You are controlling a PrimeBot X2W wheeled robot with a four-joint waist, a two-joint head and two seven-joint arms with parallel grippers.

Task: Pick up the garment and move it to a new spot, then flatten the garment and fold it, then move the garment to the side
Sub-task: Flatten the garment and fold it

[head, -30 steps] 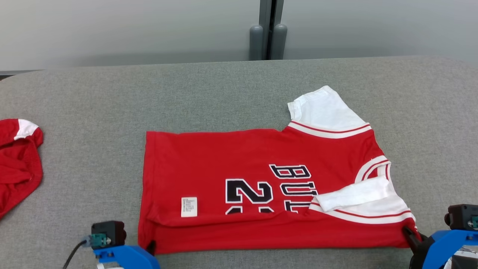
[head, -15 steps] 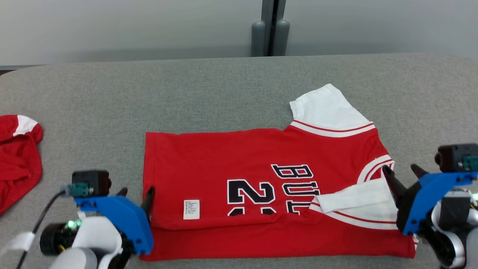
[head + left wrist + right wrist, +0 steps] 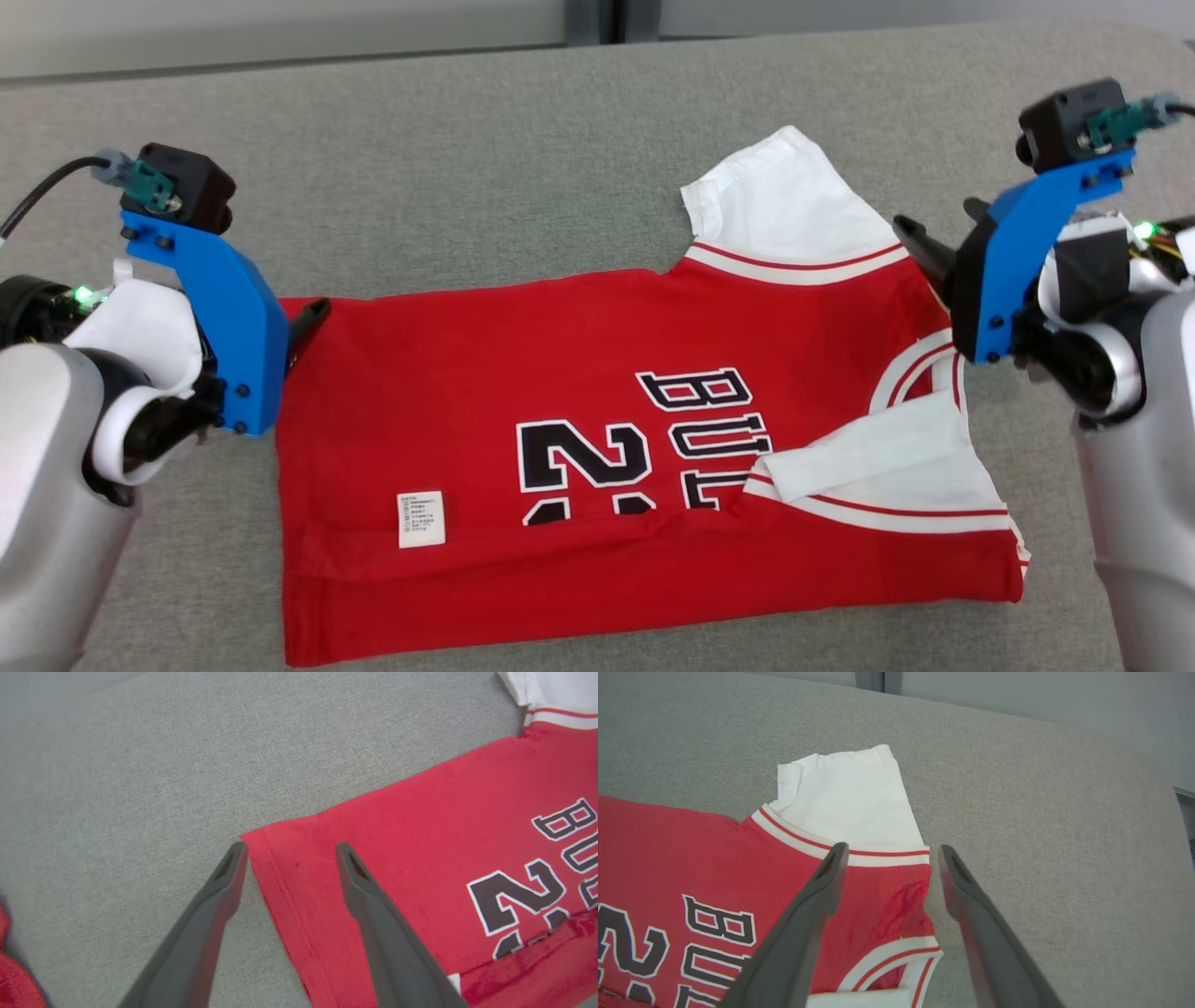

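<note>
A red jersey (image 3: 560, 373) with white sleeves and black "BULLS 2" lettering lies flat on the grey table (image 3: 467, 140), its near long edge folded up over the body. My left gripper (image 3: 303, 331) stands open over the jersey's far left hem corner. In the left wrist view the left gripper (image 3: 290, 848) straddles that corner of the jersey (image 3: 420, 835), one finger over cloth and one over the table. My right gripper (image 3: 938, 224) is open at the far right shoulder. In the right wrist view the right gripper (image 3: 893, 848) straddles the striped sleeve seam of the jersey (image 3: 691, 849).
The far white sleeve (image 3: 784, 196) sticks out toward the back; the near sleeve (image 3: 868, 457) lies folded onto the chest. A second red cloth (image 3: 7, 980) lies left of the left gripper. The table's back edge meets a pale wall (image 3: 280, 23).
Both arms have moved from the jersey's near corners up to its far corners, fingers open. The camera has tilted down, so the whole picture has shifted.
</note>
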